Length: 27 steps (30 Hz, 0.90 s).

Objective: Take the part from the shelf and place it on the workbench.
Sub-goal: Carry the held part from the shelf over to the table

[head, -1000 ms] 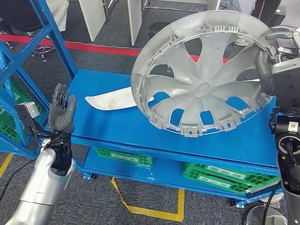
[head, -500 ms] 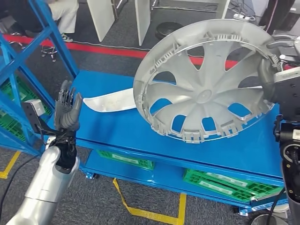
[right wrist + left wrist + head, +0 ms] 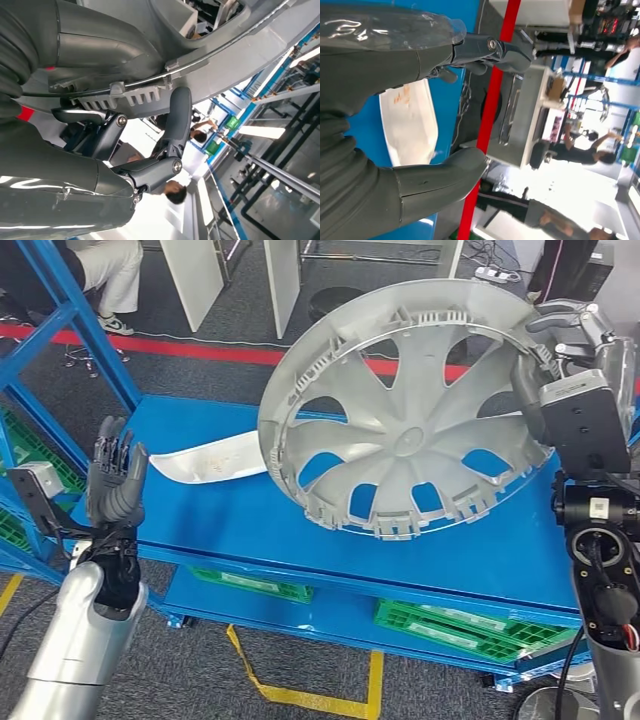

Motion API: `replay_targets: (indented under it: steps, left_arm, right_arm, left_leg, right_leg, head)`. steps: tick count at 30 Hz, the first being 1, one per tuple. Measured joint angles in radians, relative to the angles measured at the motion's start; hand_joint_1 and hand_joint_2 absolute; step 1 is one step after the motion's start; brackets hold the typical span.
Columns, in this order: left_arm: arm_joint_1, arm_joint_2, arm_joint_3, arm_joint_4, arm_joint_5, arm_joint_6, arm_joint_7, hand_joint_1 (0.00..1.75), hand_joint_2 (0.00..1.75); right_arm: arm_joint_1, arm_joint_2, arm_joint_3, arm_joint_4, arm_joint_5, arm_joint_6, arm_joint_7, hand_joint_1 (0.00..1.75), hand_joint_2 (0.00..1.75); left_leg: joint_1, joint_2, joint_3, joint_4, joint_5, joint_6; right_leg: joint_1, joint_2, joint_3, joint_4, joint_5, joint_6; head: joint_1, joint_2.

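Observation:
A large silver hubcap (image 3: pixel 404 410) with open spokes hangs tilted above the blue shelf deck (image 3: pixel 249 515), inner side toward me. My right hand (image 3: pixel 562 365) grips its rim at the far right; in the right wrist view the rim (image 3: pixel 211 65) sits clamped between thumb and fingers (image 3: pixel 177 125). My left hand (image 3: pixel 115 480) is raised at the shelf's left front corner, fingers apart, holding nothing. In the left wrist view its thumb and fingers (image 3: pixel 444 175) frame a white curved panel (image 3: pixel 410 125).
A white curved panel (image 3: pixel 204 458) lies on the shelf deck left of the hubcap. Blue uprights (image 3: pixel 72 315) stand at the left. Green crates (image 3: pixel 460 625) sit on the lower shelf. Yellow floor tape (image 3: pixel 302 690) runs below. A seated person (image 3: pixel 106 270) is at the back left.
The whole view has shifted, so the camera moved. The hubcap stays in my right hand, lifted off the deck. My left hand keeps its raised, spread pose.

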Motion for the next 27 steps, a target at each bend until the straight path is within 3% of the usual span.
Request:
replay_targets:
  steps: [3, 4, 6, 7, 8, 9, 12, 14, 16, 18, 20, 22, 23, 24, 25, 27]
  left_arm:
    - [-0.001, -0.001, 0.0, -0.002, 0.0, -0.001, 0.0, 0.0, 1.75]
    - [-0.001, -0.001, 0.0, -0.002, 0.0, -0.002, 0.0, 0.0, 1.75]
    - [-0.001, -0.002, 0.0, -0.002, 0.0, -0.005, 0.0, 0.0, 1.75]
    - [0.001, -0.002, 0.0, -0.002, 0.0, -0.005, 0.0, 0.0, 1.75]
    - [0.002, -0.002, 0.0, -0.002, 0.0, -0.006, 0.0, 0.0, 1.75]
    - [0.003, -0.003, 0.0, -0.002, 0.0, -0.006, 0.0, 0.0, 1.75]
    - [0.004, -0.003, 0.0, -0.002, 0.0, -0.007, 0.0, 0.0, 1.75]
    - [0.004, -0.003, 0.0, -0.002, 0.0, -0.007, 0.0, 0.0, 1.75]
    - [0.005, -0.003, 0.0, -0.002, 0.0, -0.007, 0.001, 0.0, 1.75]
    - [0.004, -0.002, 0.0, -0.003, 0.0, -0.007, 0.001, 0.0, 1.75]
    - [0.002, -0.002, 0.0, -0.004, 0.0, -0.007, 0.001, 0.0, 1.75]
    - [0.004, -0.001, 0.0, -0.004, 0.0, -0.007, 0.001, 0.0, 1.75]
    - [0.007, -0.001, 0.0, -0.004, 0.0, -0.007, 0.001, 0.0, 1.75]
    - [0.008, -0.001, 0.0, -0.004, 0.0, -0.007, 0.001, 0.0, 1.75]
    - [0.009, -0.001, 0.0, -0.004, 0.0, -0.007, 0.001, 0.0, 1.75]
    - [0.008, -0.001, 0.0, -0.005, 0.001, -0.006, 0.001, 0.0, 1.75]
  right_arm:
    - [0.002, 0.0, 0.0, -0.002, 0.0, 0.001, 0.0, 1.75, 1.75]
    - [0.002, 0.0, 0.0, -0.004, -0.001, 0.001, 0.0, 1.75, 1.75]
    - [0.004, 0.0, 0.0, -0.005, -0.002, 0.001, -0.001, 1.75, 1.75]
    - [0.007, 0.0, 0.0, -0.005, -0.003, 0.001, -0.001, 1.75, 1.75]
    - [0.01, 0.0, 0.0, -0.005, -0.003, 0.001, -0.001, 1.75, 1.75]
    - [0.012, 0.0, 0.0, -0.005, -0.003, 0.001, 0.0, 1.75, 1.75]
    - [0.013, 0.0, 0.0, -0.006, -0.003, 0.001, -0.001, 1.75, 1.75]
    - [0.013, 0.0, 0.001, -0.007, -0.003, 0.002, -0.001, 1.75, 1.75]
    - [0.014, 0.0, 0.001, -0.008, -0.003, 0.002, 0.0, 1.75, 1.75]
    - [0.013, 0.0, 0.001, -0.008, -0.002, 0.002, 0.0, 1.75, 1.75]
    - [0.012, 0.0, 0.001, -0.009, -0.002, 0.002, 0.0, 1.75, 1.75]
    - [0.013, 0.0, 0.002, -0.011, -0.002, 0.002, 0.0, 1.75, 1.75]
    - [0.013, 0.0, 0.002, -0.011, -0.003, 0.003, 0.0, 1.75, 1.75]
    - [0.014, 0.0, 0.003, -0.011, -0.005, 0.006, 0.0, 1.75, 1.75]
    - [0.014, 0.0, 0.004, -0.011, -0.009, 0.009, 0.0, 1.75, 1.75]
    - [0.014, 0.0, 0.006, -0.012, -0.019, 0.017, 0.002, 1.75, 1.75]
  left_leg:
    - [0.009, -0.008, 0.015, -0.024, 0.008, -0.002]
    - [0.014, -0.009, 0.021, -0.032, 0.011, -0.002]
    - [0.017, -0.013, 0.024, -0.034, 0.012, 0.0]
    - [0.018, -0.016, 0.025, -0.034, 0.011, 0.0]
    - [0.019, -0.02, 0.025, -0.033, 0.01, -0.001]
    - [0.02, -0.024, 0.026, -0.031, 0.008, -0.003]
    - [0.023, -0.036, 0.026, -0.017, -0.002, -0.014]
    - [0.022, -0.041, 0.017, -0.008, -0.003, -0.024]
    - [0.021, -0.047, 0.011, -0.008, 0.001, -0.033]
    - [0.021, -0.044, 0.004, 0.01, -0.013, -0.043]
    - [0.024, -0.033, -0.041, 0.105, -0.063, -0.054]
    - [0.028, -0.025, -0.115, 0.247, -0.117, -0.062]
    - [0.031, -0.023, -0.139, 0.289, -0.125, -0.064]
    - [0.032, -0.022, -0.143, 0.291, -0.115, -0.064]
    - [0.033, -0.02, -0.124, 0.248, -0.086, -0.063]
    - [0.031, -0.01, -0.048, 0.095, -0.02, -0.057]
  right_leg:
    - [0.0, -0.002, -0.009, 0.022, -0.021, 0.013]
    - [0.0, 0.0, -0.028, 0.064, -0.045, 0.018]
    - [-0.005, 0.004, -0.089, 0.199, -0.107, 0.026]
    - [-0.008, 0.004, -0.118, 0.258, -0.126, 0.03]
    - [-0.011, 0.004, -0.134, 0.286, -0.127, 0.034]
    - [-0.014, 0.004, -0.131, 0.273, -0.108, 0.037]
    - [-0.022, 0.013, -0.042, 0.079, -0.007, 0.042]
    - [-0.022, 0.024, -0.006, 0.006, 0.008, 0.036]
    - [-0.021, 0.024, -0.001, -0.002, 0.005, 0.025]
    - [-0.025, 0.019, 0.004, -0.008, 0.009, 0.014]
    - [-0.028, 0.012, 0.008, -0.014, 0.012, 0.004]
    - [-0.029, 0.006, 0.007, -0.015, 0.012, 0.0]
    - [-0.029, 0.003, 0.007, -0.015, 0.011, 0.0]
    - [-0.029, 0.001, 0.008, -0.015, 0.011, 0.0]
    - [-0.029, -0.002, 0.009, -0.015, 0.01, 0.001]
    - [-0.027, -0.005, 0.011, -0.014, 0.007, 0.005]
  head:
    - [-0.001, 0.0]
    - [0.003, 0.0]
    - [0.016, 0.0]
    - [0.022, 0.0]
    - [0.026, 0.0]
    - [0.03, 0.0]
    - [0.044, 0.0]
    - [0.048, 0.0]
    - [0.045, 0.0]
    - [0.041, 0.0]
    - [0.031, 0.0]
    - [0.019, 0.0]
    - [0.014, 0.0]
    - [0.01, 0.0]
    - [0.006, 0.0]
    - [-0.003, 0.0]
